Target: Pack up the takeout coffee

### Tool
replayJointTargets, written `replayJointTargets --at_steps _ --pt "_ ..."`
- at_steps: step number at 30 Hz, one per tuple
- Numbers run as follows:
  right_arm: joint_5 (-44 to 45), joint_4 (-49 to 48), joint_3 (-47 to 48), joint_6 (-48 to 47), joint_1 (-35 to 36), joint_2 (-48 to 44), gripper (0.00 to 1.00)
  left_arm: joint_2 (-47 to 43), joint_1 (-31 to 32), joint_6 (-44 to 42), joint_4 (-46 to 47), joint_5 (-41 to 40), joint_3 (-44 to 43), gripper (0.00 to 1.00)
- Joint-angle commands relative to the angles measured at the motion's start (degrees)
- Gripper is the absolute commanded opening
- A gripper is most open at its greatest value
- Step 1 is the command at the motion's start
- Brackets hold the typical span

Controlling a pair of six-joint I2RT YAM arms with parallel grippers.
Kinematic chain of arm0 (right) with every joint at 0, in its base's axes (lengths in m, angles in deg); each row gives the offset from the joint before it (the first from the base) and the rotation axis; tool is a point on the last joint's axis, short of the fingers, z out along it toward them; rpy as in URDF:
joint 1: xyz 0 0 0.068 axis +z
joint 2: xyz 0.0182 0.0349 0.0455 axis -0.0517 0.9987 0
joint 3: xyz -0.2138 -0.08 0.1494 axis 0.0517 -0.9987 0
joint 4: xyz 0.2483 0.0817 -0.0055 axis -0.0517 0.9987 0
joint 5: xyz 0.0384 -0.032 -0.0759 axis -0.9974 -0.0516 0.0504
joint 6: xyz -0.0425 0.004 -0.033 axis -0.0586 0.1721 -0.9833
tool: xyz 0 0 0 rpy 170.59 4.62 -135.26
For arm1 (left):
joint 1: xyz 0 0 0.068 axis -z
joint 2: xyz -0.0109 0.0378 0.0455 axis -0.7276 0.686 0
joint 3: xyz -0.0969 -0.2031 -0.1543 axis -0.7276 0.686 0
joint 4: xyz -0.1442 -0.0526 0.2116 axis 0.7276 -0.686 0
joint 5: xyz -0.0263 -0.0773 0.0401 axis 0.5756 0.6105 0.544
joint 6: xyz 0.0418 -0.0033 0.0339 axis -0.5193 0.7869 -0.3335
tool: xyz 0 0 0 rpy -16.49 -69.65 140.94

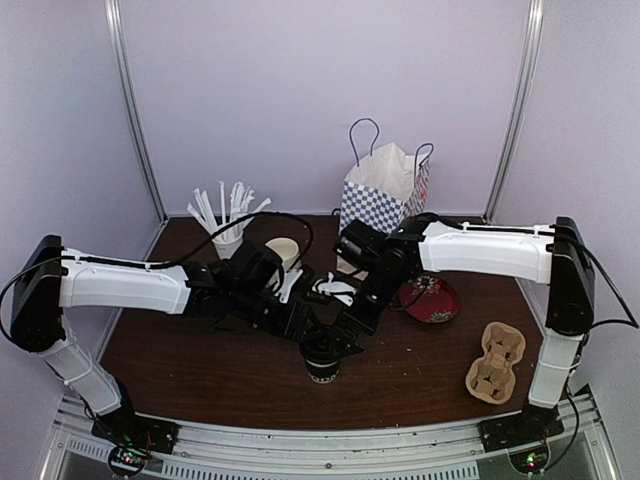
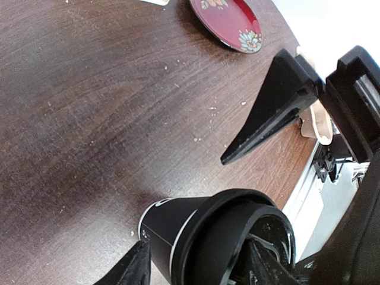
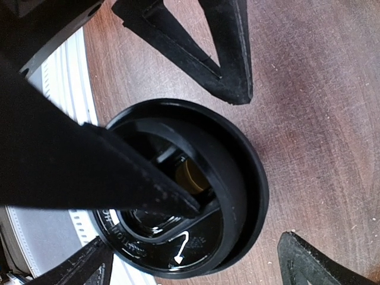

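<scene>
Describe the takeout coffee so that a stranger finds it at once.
On the brown table, look at the middle of the near side. The takeout coffee stands there: a small black paper cup. Only it has a black lid; the straw cup and cream mug behind it are open.

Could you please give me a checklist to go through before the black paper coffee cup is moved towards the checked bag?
1. Black paper coffee cup upright on the dark wooden table: ok.
2. Its round black plastic lid seated all round: cannot tell; it is partly hidden.
3. Left gripper firm on the cup: cannot tell; the contact is not visible.
4. Right gripper open and off the cup: not ok; it is open, but close around the cup.
5. Blue-and-white checked paper bag upright, mouth open: ok.
6. Way to the bag free: probably not ok; the right arm lies across it.
</scene>
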Motion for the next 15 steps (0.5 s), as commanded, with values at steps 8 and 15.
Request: replayJointTargets --at_steps 8,15 --pt "-7.23 -16.37 -7.25 3.10 0.49 -2.96 0.99 5.01 0.70 -0.36 -5.46 -0.51 4.18 0.55" --pt "-14.14 -18.39 -9.38 2.72 0.11 -4.21 1.00 4.90 0.46 0.32 -4.33 0.08 5.40 0.55"
